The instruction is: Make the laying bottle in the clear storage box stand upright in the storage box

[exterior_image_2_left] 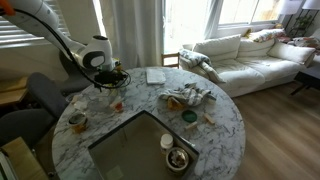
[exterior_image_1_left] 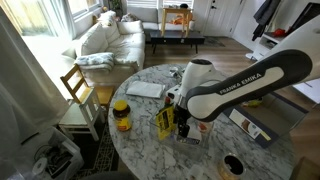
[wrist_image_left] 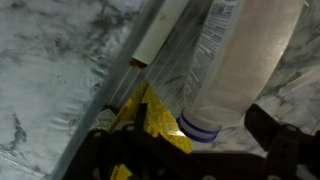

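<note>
Dark fingers [wrist_image_left: 285,150] fill the bottom edge of the wrist view, one low on each side. They stand apart, and I see nothing clamped between them. I cannot tell whether either pad touches anything.

Between them and just above lies the laying bottle [wrist_image_left: 245,60]. It is on its side, with a blue-ringed neck toward the camera and its body running up and away. Its label carries fine print, too blurred for me to read.

Yellow packet [wrist_image_left: 145,115] sits just beside the bottle's neck. It has black marks on it that are not legible.

The bottle rests inside the clear storage box [wrist_image_left: 125,85], whose wall runs diagonally on the packet side. Room is tight: the packet is on one flank and a finger on the other.

"FRANKA EMIKA" reads plainly on the arm [exterior_image_1_left: 250,80] in an exterior view.

Both exterior views show the gripper [exterior_image_1_left: 182,118] [exterior_image_2_left: 112,82] low over the marble table [exterior_image_1_left: 150,155], toward its rim. The orange-lidded jar [exterior_image_1_left: 121,115] stands apart beyond the packet, with bare marble around it.
</note>
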Tool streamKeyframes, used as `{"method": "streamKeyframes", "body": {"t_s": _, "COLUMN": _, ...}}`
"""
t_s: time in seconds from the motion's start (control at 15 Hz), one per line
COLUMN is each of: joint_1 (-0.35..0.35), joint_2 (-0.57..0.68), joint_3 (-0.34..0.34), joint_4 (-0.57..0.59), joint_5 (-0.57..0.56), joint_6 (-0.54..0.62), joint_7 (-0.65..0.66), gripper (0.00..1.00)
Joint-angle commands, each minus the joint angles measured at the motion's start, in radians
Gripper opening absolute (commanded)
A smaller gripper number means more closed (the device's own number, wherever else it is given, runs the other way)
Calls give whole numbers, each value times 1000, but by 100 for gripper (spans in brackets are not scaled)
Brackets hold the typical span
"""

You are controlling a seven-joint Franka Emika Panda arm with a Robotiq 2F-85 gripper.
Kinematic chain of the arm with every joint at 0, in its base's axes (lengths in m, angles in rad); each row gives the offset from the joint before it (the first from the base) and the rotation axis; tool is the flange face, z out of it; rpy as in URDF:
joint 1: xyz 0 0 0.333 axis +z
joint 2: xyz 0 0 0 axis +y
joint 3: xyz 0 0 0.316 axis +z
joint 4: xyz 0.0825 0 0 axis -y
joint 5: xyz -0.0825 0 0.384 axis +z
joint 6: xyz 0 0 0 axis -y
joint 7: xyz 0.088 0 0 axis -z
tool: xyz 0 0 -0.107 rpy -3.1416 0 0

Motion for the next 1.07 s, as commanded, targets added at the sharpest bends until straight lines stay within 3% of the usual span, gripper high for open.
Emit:
{"method": "streamKeyframes", "body": {"t_s": 0.0, "joint_1": 3, "joint_2": 24, "joint_3": 1, "joint_4": 15, "joint_5": -46, "joint_6": -1, "joint_7": 59, "gripper": 73}}
{"method": "streamKeyframes", "body": {"t_s": 0.07, "joint_1": 4, "joint_2": 24, "joint_3": -1, "joint_4": 15, "joint_5": -54, "joint_6": -5, "joint_7": 69, "gripper": 72}}
{"method": "streamKeyframes", "body": {"t_s": 0.4, "joint_1": -15, "joint_2": -10, "joint_3": 13, "joint_4": -12, "joint_5": -51, "joint_6": -9, "joint_7": 83, "gripper": 32}}
{"method": "streamKeyframes", "body": {"t_s": 0.53, "joint_1": -32, "joint_2": -43, "joint_3": 29, "joint_4": -43, "joint_5": -25, "joint_6": 19, "joint_7": 72, "gripper": 20}}
{"method": "streamKeyframes", "body": {"t_s": 0.87, "joint_1": -94, "joint_2": -125, "joint_3": 99, "joint_4": -134, "joint_5": 75, "joint_6": 132, "joint_7": 7, "gripper": 19}}
{"method": "streamKeyframes", "body": {"t_s": 1.0, "joint_1": -133, "joint_2": -155, "joint_3": 153, "joint_4": -187, "joint_5": 173, "joint_6": 219, "joint_7": -48, "gripper": 19}}
